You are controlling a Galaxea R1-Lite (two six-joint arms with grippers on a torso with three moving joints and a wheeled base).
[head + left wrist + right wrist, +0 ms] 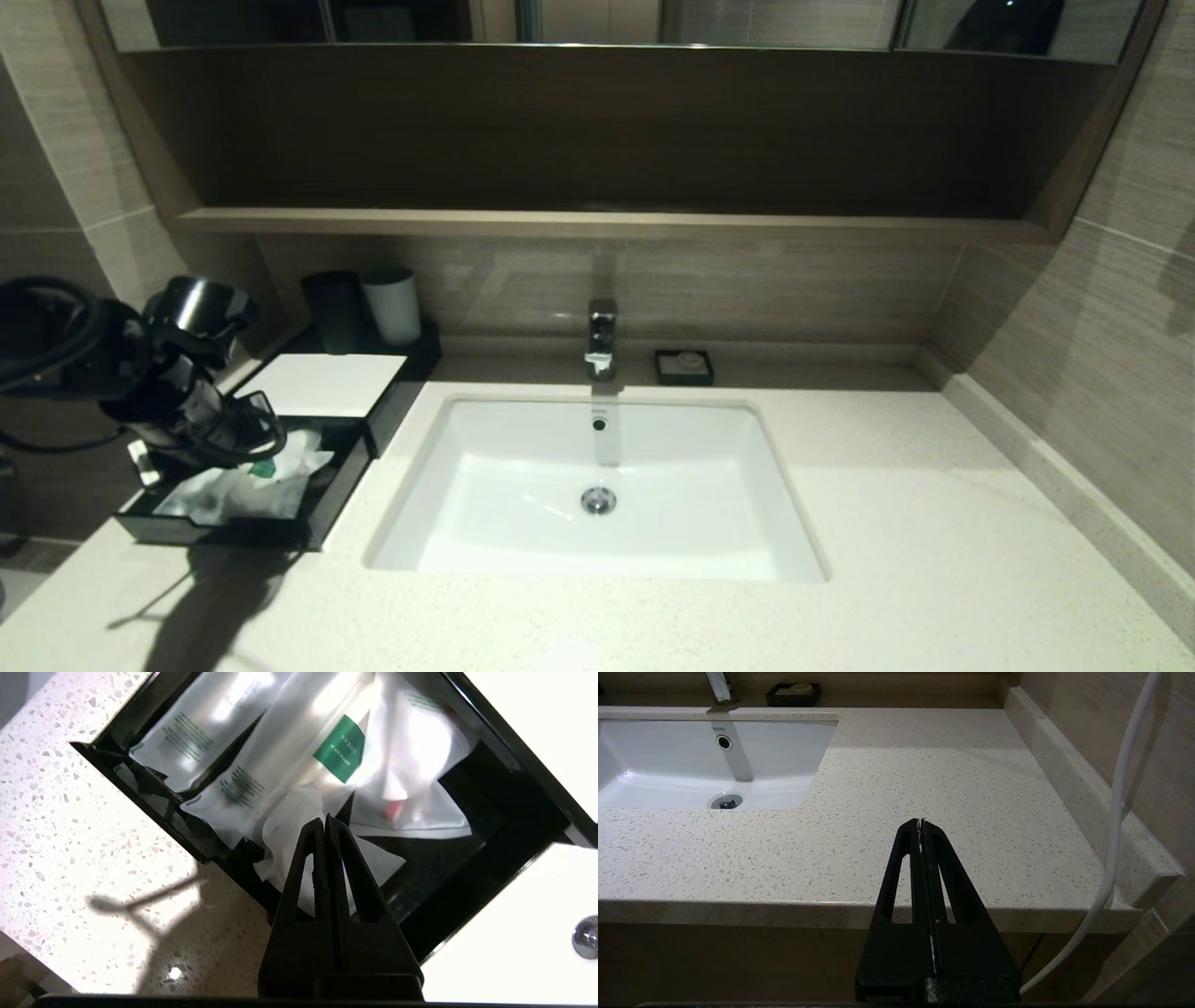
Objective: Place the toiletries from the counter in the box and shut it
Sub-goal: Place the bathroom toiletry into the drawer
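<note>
A black box [341, 490] stands open on the counter left of the sink. Several white toiletry packets [233, 490] lie in it, one with a green label [340, 749] and one with a pink item inside [397, 807]. A white panel [322, 383] covers the box's far half. My left gripper [261, 446] hangs just above the packets with its jaws shut and nothing between them; its tips [324, 820] are over the packets near the box's front wall [154, 798]. My right gripper [920, 822] is shut and empty above the counter's front edge, right of the sink, and does not show in the head view.
The white sink [523, 448] fills the middle of the counter, with a faucet [601, 338] and a soap dish [684, 367] behind it. A black cup [333, 311] and a white cup [393, 304] stand behind the box. A white cable [1115, 812] hangs at the right wall.
</note>
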